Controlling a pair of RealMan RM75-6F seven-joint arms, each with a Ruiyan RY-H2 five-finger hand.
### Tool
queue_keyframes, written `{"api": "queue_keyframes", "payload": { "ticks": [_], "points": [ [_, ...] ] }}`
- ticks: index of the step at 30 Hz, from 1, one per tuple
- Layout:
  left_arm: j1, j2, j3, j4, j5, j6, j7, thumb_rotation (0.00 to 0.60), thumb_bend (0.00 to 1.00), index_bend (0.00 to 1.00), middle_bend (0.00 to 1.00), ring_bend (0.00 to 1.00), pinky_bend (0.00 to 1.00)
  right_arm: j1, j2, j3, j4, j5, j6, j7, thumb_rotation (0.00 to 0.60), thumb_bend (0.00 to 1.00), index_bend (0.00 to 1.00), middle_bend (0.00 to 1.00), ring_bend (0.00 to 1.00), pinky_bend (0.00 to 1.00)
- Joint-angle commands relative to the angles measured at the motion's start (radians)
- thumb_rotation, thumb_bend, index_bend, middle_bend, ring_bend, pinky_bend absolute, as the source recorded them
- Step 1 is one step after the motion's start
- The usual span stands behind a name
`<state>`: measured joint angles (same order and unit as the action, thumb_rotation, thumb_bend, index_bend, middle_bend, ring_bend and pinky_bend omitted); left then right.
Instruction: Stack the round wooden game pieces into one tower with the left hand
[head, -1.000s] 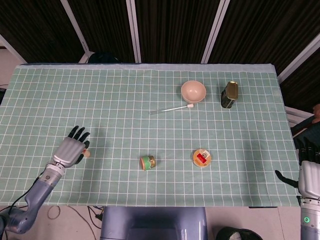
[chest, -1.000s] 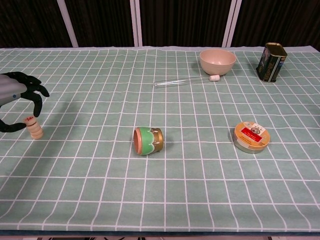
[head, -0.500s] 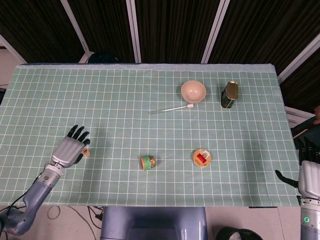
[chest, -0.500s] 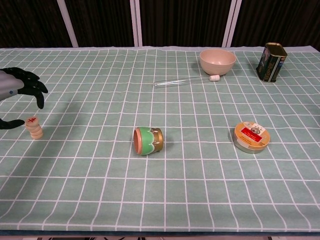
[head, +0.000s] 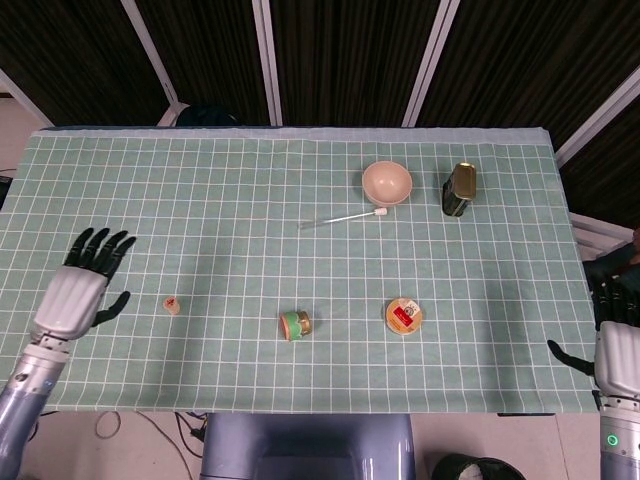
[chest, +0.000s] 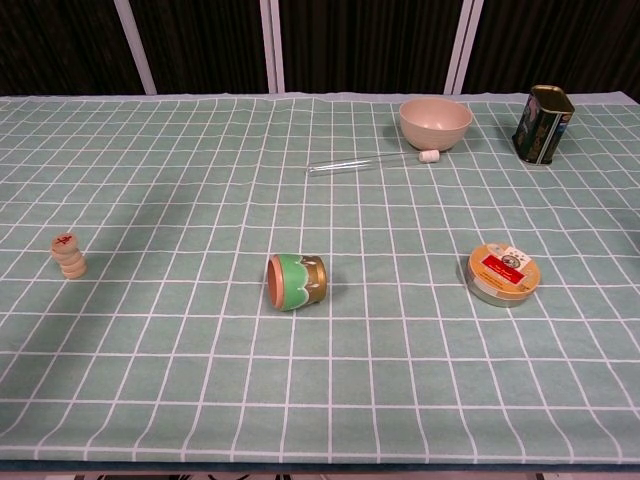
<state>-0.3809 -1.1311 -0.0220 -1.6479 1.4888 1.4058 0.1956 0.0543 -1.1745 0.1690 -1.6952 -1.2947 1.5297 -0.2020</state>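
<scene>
Green gridded cloth covers the tabletop (head: 300, 150). At far left the left hand (head: 78, 290) hangs spread and empty, apart from the tower (chest: 69, 255) standing upright. Retreat best continues straight away, without brushing it. Right hand (head: 615, 355) idles, its grip unclear.

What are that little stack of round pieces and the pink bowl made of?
The small stack of round pale game pieces looks like unfinished wood: matte, light tan. The pinkish-beige bowl seems ceramic or plastic, smooth with a soft sheen; the look leaves that open.
</scene>
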Motion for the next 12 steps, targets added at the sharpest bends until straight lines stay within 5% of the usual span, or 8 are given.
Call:
{"api": "queue_keyframes", "payload": {
  "ticks": [1, 12],
  "points": [
    [0.074, 0.069, 0.014, -0.027, 0.037, 0.086, -0.074, 0.600, 0.31, 0.07, 0.05, 0.00, 0.00, 0.002, 0.005, -0.009, 0.006, -0.022, -0.005, 0.016, 0.600, 0.23, 0.05, 0.01, 0.04, 0.00],
    [0.164, 0.113, 0.026, 0.042, 0.012, 0.132, -0.154, 0.600, 0.31, 0.06, 0.05, 0.00, 0.00, 0.024, 0.020, -0.069, 0.095, -0.237, 0.014, 0.137, 0.600, 0.23, 0.05, 0.01, 0.04, 0.00]
  ]
}}
